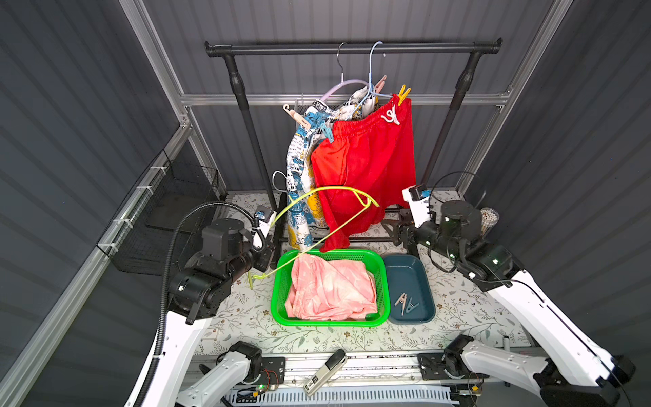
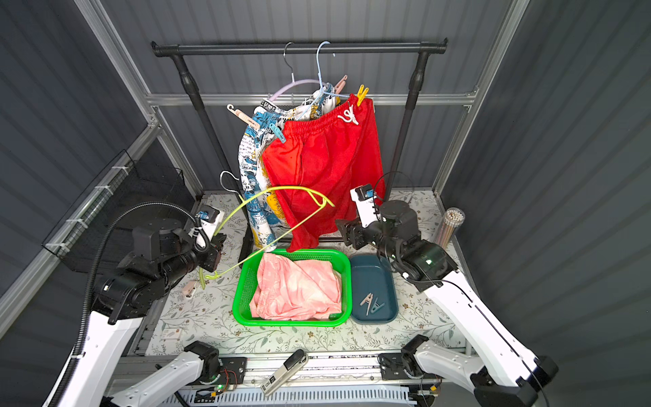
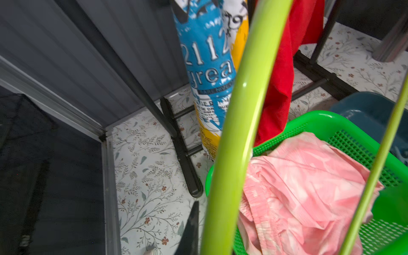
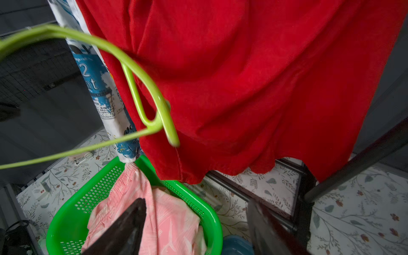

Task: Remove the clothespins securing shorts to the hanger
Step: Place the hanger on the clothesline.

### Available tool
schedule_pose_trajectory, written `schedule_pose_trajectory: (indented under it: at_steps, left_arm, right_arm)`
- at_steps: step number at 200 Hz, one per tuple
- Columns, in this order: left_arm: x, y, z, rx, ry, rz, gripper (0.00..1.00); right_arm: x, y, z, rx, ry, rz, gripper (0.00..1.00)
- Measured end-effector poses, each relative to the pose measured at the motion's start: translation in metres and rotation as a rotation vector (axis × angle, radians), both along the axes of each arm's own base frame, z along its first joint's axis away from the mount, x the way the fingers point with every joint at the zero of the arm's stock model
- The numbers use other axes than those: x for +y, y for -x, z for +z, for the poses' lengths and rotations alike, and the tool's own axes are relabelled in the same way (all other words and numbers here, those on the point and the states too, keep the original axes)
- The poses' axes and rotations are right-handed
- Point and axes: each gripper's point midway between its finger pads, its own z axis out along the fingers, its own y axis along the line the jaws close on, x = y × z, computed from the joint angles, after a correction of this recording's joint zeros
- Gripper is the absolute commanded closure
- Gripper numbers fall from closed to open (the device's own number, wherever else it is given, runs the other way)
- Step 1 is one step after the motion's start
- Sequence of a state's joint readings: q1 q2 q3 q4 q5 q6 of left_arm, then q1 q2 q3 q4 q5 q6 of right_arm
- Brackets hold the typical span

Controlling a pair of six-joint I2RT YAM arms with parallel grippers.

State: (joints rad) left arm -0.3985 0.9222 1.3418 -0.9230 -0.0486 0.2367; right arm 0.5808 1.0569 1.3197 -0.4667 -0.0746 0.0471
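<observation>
My left gripper is shut on one shoulder of a bare lime-green hanger, held tilted over the green basket. Pale pink shorts lie in that basket. Red shorts and newspaper-print shorts hang on the rail. On them sit a yellow clothespin, a beige-pink one and a light blue one. My right gripper is open and empty, below the red hem.
A dark blue tray right of the basket holds two loose clothespins. The black rack's posts and base bars stand behind. A black wire basket hangs at the left wall. A cup of sticks stands at the right.
</observation>
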Motion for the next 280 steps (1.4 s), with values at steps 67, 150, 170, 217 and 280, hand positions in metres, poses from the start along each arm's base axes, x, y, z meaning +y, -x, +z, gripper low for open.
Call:
schedule_pose_trajectory:
  at_steps: [67,150,170,217,280]
  left_arm:
    - [-0.026,0.023,-0.04,0.225,0.019,-0.168,1.0]
    - [-0.044,0.029,-0.087,0.405,-0.019,-0.245,1.0]
    - [-0.045,0.029,-0.088,0.411,-0.022,-0.25,1.0]
    - [-0.046,0.029,-0.088,0.41,-0.022,-0.253,1.0]
    - [-0.05,0.031,-0.078,0.392,-0.001,-0.274,1.0]
  right_arm:
    - [0.02,-0.008,-0.008,0.026,0.047,0.16,0.21]
    - [0.044,-0.002,-0.041,0.12,0.083,0.331,0.24]
    - [0.046,0.003,-0.045,0.127,0.084,0.36,0.24]
    - [0.044,0.007,-0.061,0.148,0.113,0.371,0.25]
    - [0.055,0.005,-0.101,0.195,0.271,0.354,0.43]
